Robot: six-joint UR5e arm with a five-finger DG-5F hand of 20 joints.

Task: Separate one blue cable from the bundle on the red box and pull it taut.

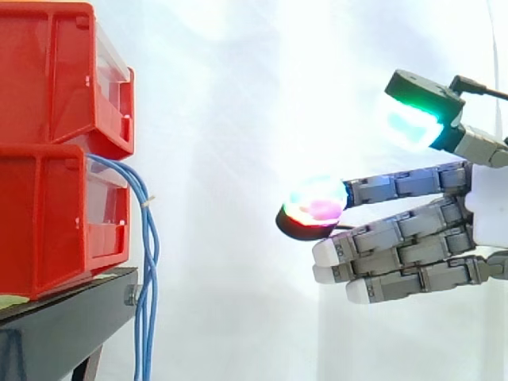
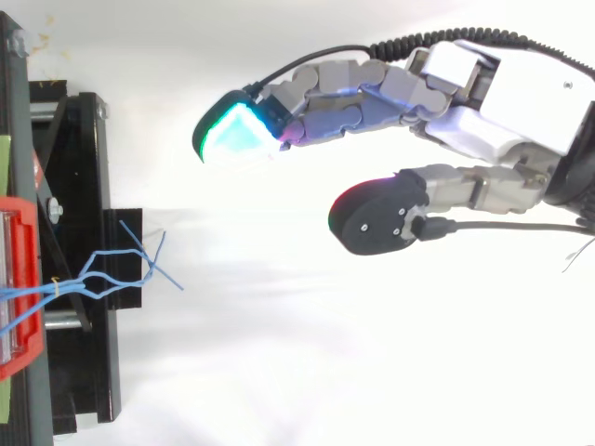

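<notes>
A bundle of thin blue cables (image 1: 147,238) comes out between the two stacked red bins (image 1: 55,151) at the left and hangs down past the black stand (image 1: 71,317). From above, the blue cables (image 2: 102,277) fan out from the red bin's edge (image 2: 20,279) over the stand. My hand (image 1: 413,230) is at the right, well clear of the cables, with its fingers stretched out straight toward the bins and nothing between them. In the top view the hand (image 2: 483,111) comes in from the upper right with glowing fingertips (image 2: 237,135) pointing left.
A white curtain forms the background. The black stand's frame (image 2: 79,279) runs along the left edge in the top view. Open space lies between my hand and the bins.
</notes>
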